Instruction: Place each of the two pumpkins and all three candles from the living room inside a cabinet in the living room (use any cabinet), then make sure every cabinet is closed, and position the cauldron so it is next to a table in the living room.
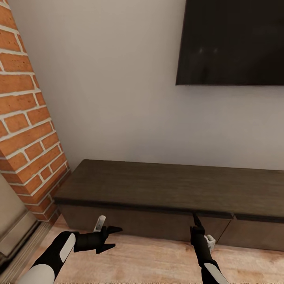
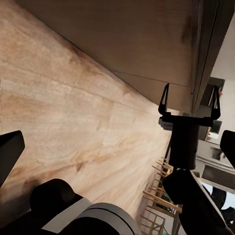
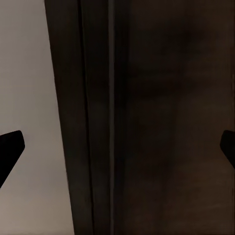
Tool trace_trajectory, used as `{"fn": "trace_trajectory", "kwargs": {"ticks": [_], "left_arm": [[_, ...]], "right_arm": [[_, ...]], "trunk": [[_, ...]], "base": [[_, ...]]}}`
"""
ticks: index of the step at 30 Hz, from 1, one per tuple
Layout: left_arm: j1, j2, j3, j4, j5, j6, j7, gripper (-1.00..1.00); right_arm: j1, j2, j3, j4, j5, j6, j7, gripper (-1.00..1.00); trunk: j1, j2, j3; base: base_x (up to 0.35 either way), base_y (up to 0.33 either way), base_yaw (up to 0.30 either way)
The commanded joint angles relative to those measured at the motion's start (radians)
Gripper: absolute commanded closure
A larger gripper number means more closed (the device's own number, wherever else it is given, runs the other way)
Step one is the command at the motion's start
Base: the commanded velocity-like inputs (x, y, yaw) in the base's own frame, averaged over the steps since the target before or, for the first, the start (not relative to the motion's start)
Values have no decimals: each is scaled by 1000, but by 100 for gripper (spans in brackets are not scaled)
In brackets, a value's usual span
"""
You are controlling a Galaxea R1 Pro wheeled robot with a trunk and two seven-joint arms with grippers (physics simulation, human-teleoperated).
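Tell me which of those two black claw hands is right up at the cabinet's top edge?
The right end effector: its tips reach the lip under the cabinet top. The left end effector hangs lower, open, over the wooden floor, pointing sideways.

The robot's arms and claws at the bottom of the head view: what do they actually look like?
Both arms are glossy white shells at the forearm, turning to matte black at the wrist. Each ends in a black two-fingered gripper with slim, pointed, wedge-shaped fingers: the left gripper and the right gripper. A small white block sits beside each wrist. No loose cables or markings are visible.
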Motion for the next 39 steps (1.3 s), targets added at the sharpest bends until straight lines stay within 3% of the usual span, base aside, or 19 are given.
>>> {"fn": "trace_trajectory", "kwargs": {"ticks": [1,39], "left_arm": [[0,0,1,0,1,0,0,-100],[0,1,3,0,9,0,0,-100]], "right_arm": [[0,0,0,0,0,0,0,-100],[0,0,1,0,2,-1,-1,-100]], "trunk": [[0,0,-4],[0,0,-4]], "base": [[0,0,0],[44,0,0]]}}
